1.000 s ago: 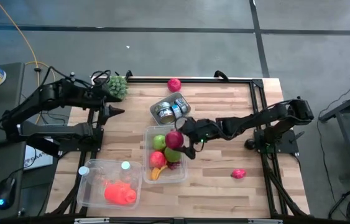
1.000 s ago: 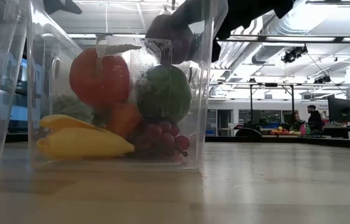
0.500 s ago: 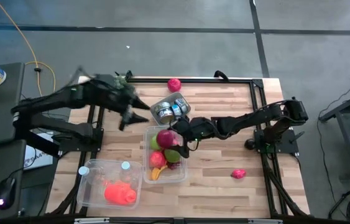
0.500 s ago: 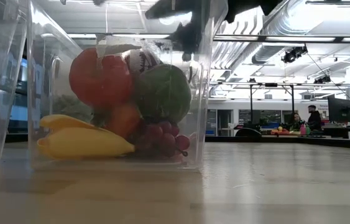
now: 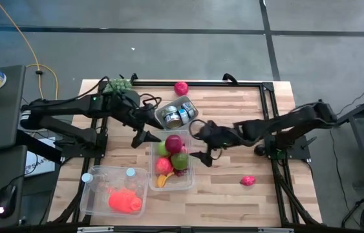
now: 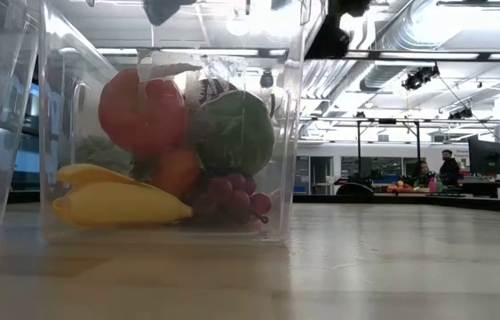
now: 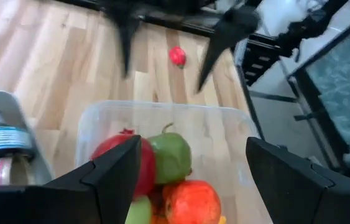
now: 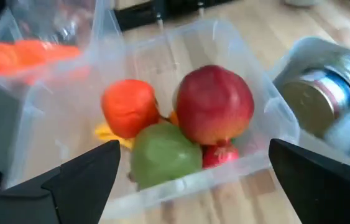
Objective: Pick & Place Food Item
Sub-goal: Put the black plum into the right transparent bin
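From above, the right gripper [image 5: 202,147] is hanging just off the edge of the clear bin [image 5: 189,178], its fingers spread wide with nothing between them, and the dark red apple [image 5: 174,143] is sitting on top of the fruit pile a short way ahead of the tips and below them. The left gripper [image 5: 147,130] is reaching in from the opposite side, also spread and empty, with the apple just ahead of it, so both are about equally near. A small pink food piece [image 5: 248,181] is lying on the bare table [image 5: 233,110] well behind the right gripper, which looks to me the nearer arm for it. At table height the bin [image 6: 294,133] is filling the near ground, with a banana [image 6: 116,203], grapes [image 6: 232,197], a red fruit [image 6: 141,110] and a green fruit [image 6: 236,132] piled inside; dark shapes are hovering over its rim, but I cannot tell whose fingers they are. Looking past the left wrist's fingers [image 7: 115,177], which are standing far apart and holding nothing, the apple [image 7: 125,165] and a green fruit [image 7: 170,158] are lying straight ahead between them, and the pink piece [image 7: 177,56] is showing far beyond. Past the right wrist's fingers [image 8: 81,177], equally wide and bare, the apple [image 8: 214,104] is resting dead ahead, round with no long axis to favour, beside an orange-red fruit [image 8: 129,107].
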Robot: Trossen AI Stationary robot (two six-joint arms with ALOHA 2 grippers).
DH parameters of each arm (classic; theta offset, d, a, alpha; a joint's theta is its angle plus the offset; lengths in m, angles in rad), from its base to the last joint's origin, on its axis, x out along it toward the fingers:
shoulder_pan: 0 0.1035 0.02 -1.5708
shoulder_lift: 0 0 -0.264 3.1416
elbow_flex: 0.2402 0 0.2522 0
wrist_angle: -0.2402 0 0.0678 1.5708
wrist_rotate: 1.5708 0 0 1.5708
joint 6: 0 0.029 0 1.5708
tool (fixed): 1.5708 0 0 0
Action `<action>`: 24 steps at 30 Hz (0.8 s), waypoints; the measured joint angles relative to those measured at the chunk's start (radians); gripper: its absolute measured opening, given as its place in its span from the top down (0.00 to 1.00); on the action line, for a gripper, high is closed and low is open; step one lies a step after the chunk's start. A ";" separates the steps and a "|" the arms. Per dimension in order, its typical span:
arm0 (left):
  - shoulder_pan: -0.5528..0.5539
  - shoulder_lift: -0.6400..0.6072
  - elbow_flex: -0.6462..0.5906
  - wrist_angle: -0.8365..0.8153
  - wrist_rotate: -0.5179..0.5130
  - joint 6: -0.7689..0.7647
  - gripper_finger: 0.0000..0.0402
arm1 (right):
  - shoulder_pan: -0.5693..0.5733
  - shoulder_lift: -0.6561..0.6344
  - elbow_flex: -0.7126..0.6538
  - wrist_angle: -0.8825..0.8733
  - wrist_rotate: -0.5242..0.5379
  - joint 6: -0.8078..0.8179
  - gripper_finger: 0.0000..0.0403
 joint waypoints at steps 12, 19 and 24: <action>-0.001 -0.026 0.001 -0.054 -0.020 0.011 0.30 | 0.162 -0.186 -0.002 -0.758 0.174 0.715 0.01; -0.001 -0.020 0.000 -0.066 -0.021 0.012 0.30 | 0.222 -0.175 -0.003 -0.983 0.084 1.012 0.01; -0.001 -0.019 0.000 -0.075 -0.021 0.012 0.30 | 0.215 -0.177 -0.059 -0.995 0.039 1.036 0.01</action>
